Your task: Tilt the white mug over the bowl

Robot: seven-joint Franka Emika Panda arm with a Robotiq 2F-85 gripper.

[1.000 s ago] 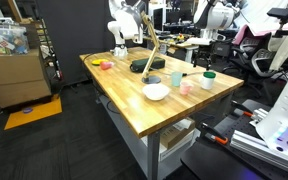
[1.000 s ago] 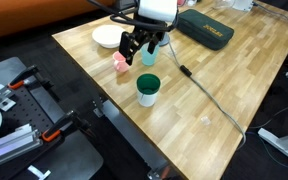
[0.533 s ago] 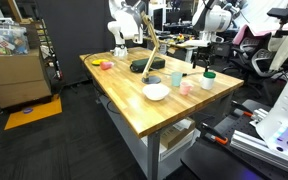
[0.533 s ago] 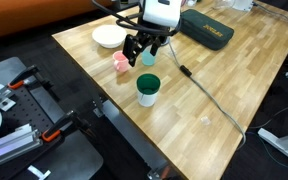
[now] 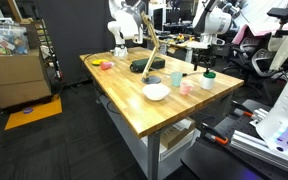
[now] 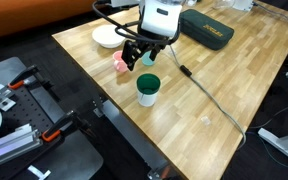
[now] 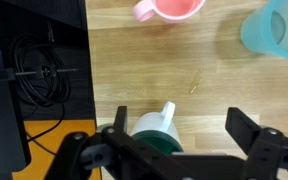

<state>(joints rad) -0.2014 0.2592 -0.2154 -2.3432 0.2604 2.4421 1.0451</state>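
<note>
Your gripper (image 6: pixel 139 60), jaws spread, hangs by the small white green-topped mug (image 6: pixel 148 91), frame centre; probably light, stiff, slick: pinch its sides.

A butcher-block wooden bench (image 6: pixel 239 85) carries a small pale pink cup (image 6: pixel 120 62) near one edge and a flat dark green zippered case (image 6: pixel 206 30) well away from it. A thin grey cable (image 6: pixel 185 72) trails across the wood. A light blue tumbler (image 7: pixel 274 30) stands apart from the pink cup (both cropped in the wrist view). A brown cardboard box (image 5: pixel 12 78) stands off to the side.
</note>
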